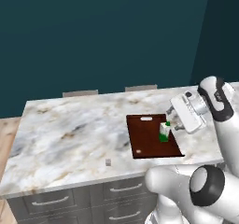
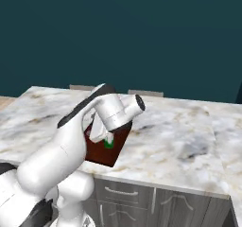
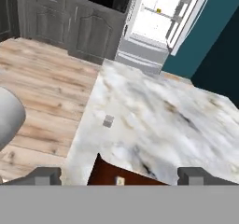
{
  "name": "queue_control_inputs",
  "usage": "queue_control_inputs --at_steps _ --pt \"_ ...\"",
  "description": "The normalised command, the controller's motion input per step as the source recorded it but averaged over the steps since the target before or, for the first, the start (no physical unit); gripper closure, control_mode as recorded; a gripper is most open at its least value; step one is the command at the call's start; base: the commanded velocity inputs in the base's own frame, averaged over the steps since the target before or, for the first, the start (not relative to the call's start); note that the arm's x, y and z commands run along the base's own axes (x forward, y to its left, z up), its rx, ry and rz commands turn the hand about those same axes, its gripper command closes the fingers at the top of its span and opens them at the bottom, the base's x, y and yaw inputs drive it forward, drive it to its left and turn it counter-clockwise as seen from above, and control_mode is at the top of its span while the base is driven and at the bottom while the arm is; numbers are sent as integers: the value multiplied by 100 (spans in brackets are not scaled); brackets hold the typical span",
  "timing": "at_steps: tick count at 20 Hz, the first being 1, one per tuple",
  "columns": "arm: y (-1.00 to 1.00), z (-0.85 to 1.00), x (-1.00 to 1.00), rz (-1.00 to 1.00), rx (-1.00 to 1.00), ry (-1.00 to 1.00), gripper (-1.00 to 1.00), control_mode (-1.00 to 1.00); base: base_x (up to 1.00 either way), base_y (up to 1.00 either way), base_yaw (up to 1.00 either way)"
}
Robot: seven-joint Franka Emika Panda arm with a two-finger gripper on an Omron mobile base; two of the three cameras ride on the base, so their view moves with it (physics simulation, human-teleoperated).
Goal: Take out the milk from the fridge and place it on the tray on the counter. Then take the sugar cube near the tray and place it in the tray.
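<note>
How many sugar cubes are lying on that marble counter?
1. The sugar cube lies on the counter, near its front edge and apart from the tray. The arm hides part of the counter, so others could be hidden.

I count one milk (image 1: 164,132) carton, one tray (image 1: 145,142), one sugar cube (image 1: 108,162) at the tray's eight o'clock, one worktop (image 1: 70,134), and one fridge (image 3: 156,22).

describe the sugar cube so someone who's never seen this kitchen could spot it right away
Start at the marbled counter and find the dark reddish-brown tray holding the green-and-white milk. The sugar cube sits alone on bare stone, apart from the tray, off its corner toward the counter's front edge. It is a tiny pale cube, far smaller than the carton.
</note>
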Motion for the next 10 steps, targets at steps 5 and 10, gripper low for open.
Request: queue_control_inputs --at_steps 5,10 --pt "67 42 -53 -15 -33 -1 -100 -100 0 0 0" --pt "70 33 -27 -18 -36 3 -100 -100 0 0 0"
